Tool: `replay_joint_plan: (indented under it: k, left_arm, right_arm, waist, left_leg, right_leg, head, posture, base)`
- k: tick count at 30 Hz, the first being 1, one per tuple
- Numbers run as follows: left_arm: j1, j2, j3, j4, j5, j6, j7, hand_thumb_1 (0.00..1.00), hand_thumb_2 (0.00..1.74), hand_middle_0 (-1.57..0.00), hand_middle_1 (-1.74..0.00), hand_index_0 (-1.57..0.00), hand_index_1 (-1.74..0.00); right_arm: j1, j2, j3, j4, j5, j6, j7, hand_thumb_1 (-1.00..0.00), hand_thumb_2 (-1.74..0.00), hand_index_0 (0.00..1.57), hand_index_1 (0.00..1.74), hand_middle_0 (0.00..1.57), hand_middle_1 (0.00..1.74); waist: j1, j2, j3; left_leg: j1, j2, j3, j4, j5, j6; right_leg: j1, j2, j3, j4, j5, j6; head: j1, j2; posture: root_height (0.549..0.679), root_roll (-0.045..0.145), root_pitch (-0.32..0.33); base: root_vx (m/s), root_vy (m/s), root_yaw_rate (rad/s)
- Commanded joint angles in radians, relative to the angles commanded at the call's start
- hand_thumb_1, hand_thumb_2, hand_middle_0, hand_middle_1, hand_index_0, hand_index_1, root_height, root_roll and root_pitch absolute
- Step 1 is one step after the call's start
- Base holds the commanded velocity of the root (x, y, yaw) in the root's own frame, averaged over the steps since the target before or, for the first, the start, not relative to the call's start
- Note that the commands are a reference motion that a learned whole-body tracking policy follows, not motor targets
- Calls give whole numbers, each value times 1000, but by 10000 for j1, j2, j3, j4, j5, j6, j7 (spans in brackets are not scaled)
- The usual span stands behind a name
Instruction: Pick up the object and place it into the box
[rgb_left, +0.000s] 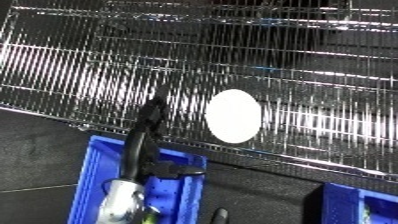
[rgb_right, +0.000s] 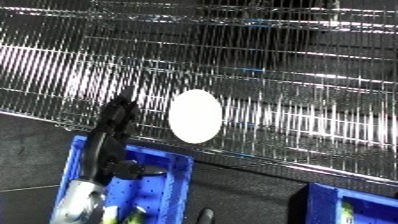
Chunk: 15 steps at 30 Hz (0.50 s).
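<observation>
Disc (rgb_left: 234, 116), white, lay flat on the wire shelf (rgb_left: 80, 65) in left eye view, your left hand (rgb_left: 149, 117) beside it with straight fingers holding nothing; right eye view showed the blue bin (rgb_right: 180, 175) under your forearm, so you risked nudging the disc away or snagging the wires.

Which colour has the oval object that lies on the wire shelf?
White. The oval object is plain white, without pattern, and shows best in the left eye view.

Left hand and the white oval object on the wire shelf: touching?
Apart. In the left eye view, the left hand reaches onto the wire shelf, with bare wires plainly showing between it and the white oval object.
</observation>
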Motion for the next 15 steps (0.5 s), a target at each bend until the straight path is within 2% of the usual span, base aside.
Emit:
replay_joint_plan:
  k: [3, 4, 8, 15]
  left_arm:
    - [-50, 4, -5, 69, 13, 8, -18, 0, 0, 0, 0, 0, 0]
    - [-175, -22, -28, 213, 64, 33, -43, 0, 0, 0, 0, 0, 0]
    - [-933, -154, -199, 969, 269, 94, -206, 0, 0, 0, 0, 0, 0]
    - [-1593, -303, -409, 1233, 383, 125, -217, 0, 0, 0, 0, 0, 0]
  right_arm:
    - [-20, 3, 12, -12, 13, 6, -1, 0, 0, 0, 0, 0, 0]
    - [-71, 36, 56, -29, 48, 5, -9, 0, 0, 0, 0, 0, 0]
    - [-313, 180, 248, -150, 239, 22, -104, 0, 0, 0, 0, 0, 0]
    - [-388, 273, 344, -261, 431, 95, -243, 0, 0, 0, 0, 0, 0]
  waist:
    - [-19, -16, 0]
    - [-78, -63, 0]
    - [-352, -274, 0]
    - [-538, -382, 0]
  left_leg:
    - [-14, 16, 8, -4, -1, -5]
    - [-51, 54, 28, -7, -5, -18]
    - [-268, 220, 115, 12, -31, -72]
    - [-456, 282, 128, 159, -111, -85]
  right_leg:
    - [-19, 9, 5, -5, 5, 6]
    - [-61, 34, 23, -26, 24, 23]
    - [-304, 159, 112, -100, 111, 96]
    - [-490, 216, 185, -60, 139, 117]
  head:
    - [-99, 155]
    - [-151, 408]
    - [-139, 482]
    - [-102, 512]
  posture:
    - [649, 11, 80]
    - [649, 9, 84]
    - [648, 2, 104]
    - [647, 1, 115]
  base:
    - [-3, -1, -15]
    - [-27, -13, -129]
    - [-26, -19, -154]
    - [6, -13, -61]
